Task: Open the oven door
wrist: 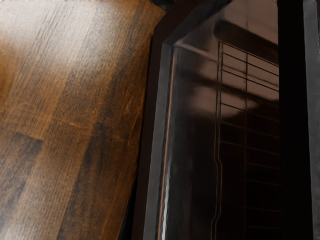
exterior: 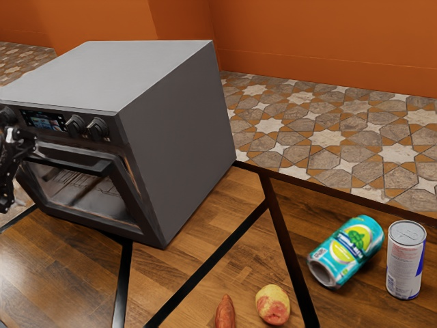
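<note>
The grey oven (exterior: 181, 130) stands at the exterior view's left. Its glass door (exterior: 85, 195) leans a little outward at the top, with a narrow gap showing beside its frame. A dark handle bar (exterior: 72, 162) runs along the door's upper edge. My black gripper (exterior: 9, 167) is partly cut off at the exterior view's left edge, close to the handle's far end; whether they touch cannot be told. In the wrist view, the door (wrist: 192, 160) lies below my hand, with rack wires visible through the glass.
The wooden table (exterior: 205, 229) extends in front of and beside the oven. A teal can (exterior: 347, 251) lies tilted near an upright white can (exterior: 405, 263). Closer to the front are a yellow-red potato (exterior: 273, 305) and an orange-brown root vegetable (exterior: 225, 313).
</note>
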Available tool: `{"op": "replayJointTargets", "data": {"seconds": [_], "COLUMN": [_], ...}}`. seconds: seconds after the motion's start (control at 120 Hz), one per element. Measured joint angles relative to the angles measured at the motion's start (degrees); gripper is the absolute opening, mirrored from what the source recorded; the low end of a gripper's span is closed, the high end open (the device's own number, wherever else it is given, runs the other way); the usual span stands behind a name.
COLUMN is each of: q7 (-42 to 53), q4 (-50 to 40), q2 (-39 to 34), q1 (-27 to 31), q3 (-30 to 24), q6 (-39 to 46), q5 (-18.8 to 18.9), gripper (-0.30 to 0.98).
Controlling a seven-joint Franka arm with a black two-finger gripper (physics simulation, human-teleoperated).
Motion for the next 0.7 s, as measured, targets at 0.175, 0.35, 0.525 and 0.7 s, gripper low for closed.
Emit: {"op": "replayJointTargets", "data": {"seconds": [0.175,0.35,0.525,0.7], "q7": [-0.2,-0.2,-5.7,-17.5], "q4": [-10.7,-19.5,20.3,43.1], "q2": [-13.3,-29.2,-7.6,17.6], "q1": [3.1,6.6,-7.1,-37.4], "q3": [0.4,2.2,-16.4,-10.3], "q6": [0.3,-0.5,-15.8,-31.2], "q5": [-0.4,-1.1,-7.9,-6.2], "gripper": [0.69,0.68,0.68,0.68]}}
